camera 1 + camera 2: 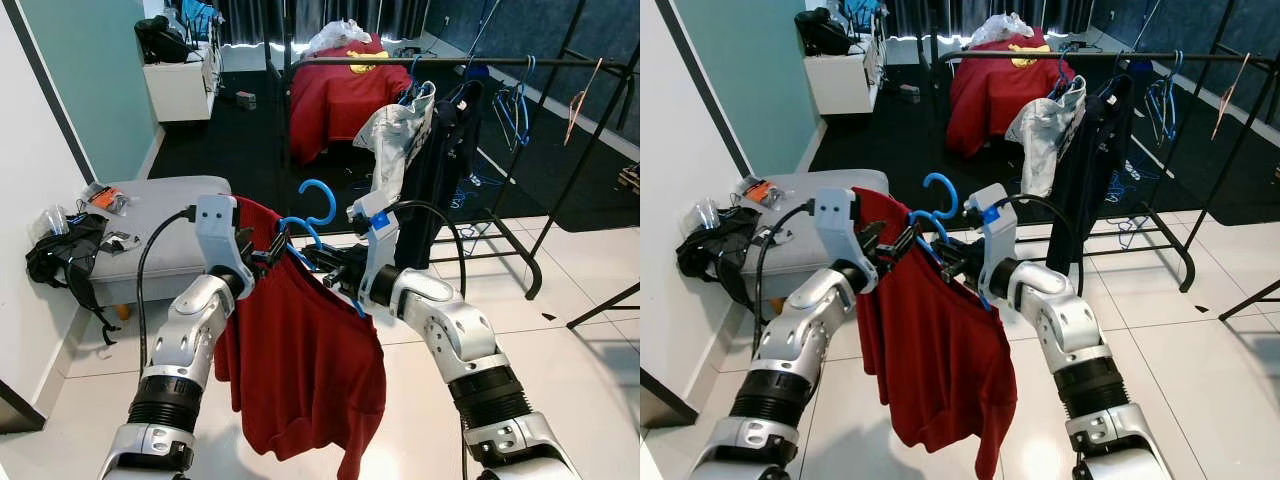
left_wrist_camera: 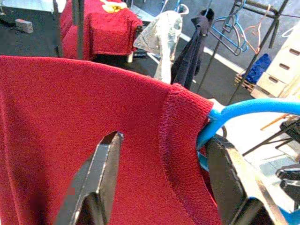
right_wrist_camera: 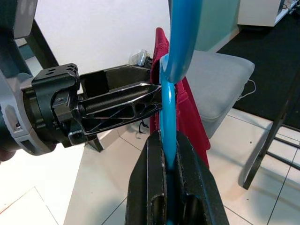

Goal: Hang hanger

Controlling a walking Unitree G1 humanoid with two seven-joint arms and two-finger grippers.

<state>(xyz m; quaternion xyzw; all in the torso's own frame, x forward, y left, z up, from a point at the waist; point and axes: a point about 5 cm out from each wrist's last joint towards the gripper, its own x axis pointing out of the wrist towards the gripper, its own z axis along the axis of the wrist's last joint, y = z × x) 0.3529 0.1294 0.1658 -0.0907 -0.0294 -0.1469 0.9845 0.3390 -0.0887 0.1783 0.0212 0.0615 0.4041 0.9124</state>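
A blue hanger carries a red shirt that hangs down between my two arms, above the white tiles. My right gripper is shut on the hanger's blue bar, just under the hook. My left gripper reaches in from the other side, its fingers standing apart on either side of the shirt's collar, and one shoulder of the shirt hangs behind it. The black clothes rail stands ahead and to the right, beyond the hanger.
On the rail hang a white garment, a black garment and spare blue hangers. The rack's base bar lies on the floor at right. A grey ottoman with a black bag stands at left.
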